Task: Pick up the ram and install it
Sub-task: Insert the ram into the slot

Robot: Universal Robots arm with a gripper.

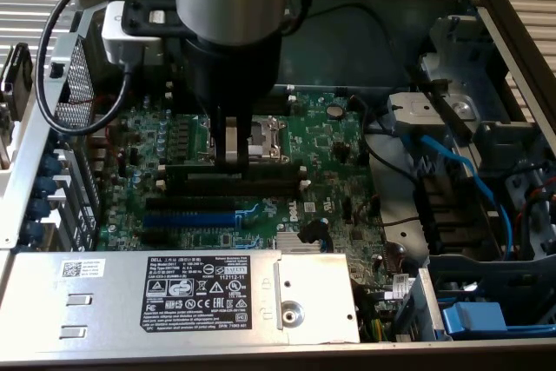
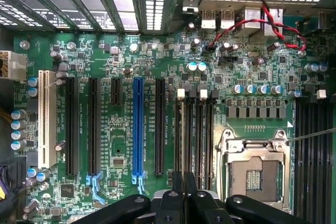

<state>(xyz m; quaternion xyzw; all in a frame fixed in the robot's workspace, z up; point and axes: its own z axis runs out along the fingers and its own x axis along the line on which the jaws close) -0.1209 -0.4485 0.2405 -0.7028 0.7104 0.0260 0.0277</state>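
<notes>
The ram point(image 1: 261, 175) is a long, thin, dark stick with a pale label strip. It lies level along the green motherboard point(image 1: 347, 141), right at the long black slots. My gripper point(image 1: 233, 155) comes straight down from the big dark arm and is shut on the stick near its middle. In the wrist view the ram point(image 2: 184, 182) shows edge-on between the black fingers point(image 2: 168, 203) of the gripper point(image 2: 184, 203). It lines up with the black slots with white end clips point(image 2: 195, 129). Whether it sits in a slot or just above, I cannot tell.
The open metal processor socket point(image 1: 265, 138) point(image 2: 252, 169) lies just beyond the slots. A blue slot point(image 2: 138, 127) and black card slots sit on the other side. A silver labelled box point(image 1: 174, 297) spans the front; blue cables point(image 1: 452, 162) run at the exterior view's right.
</notes>
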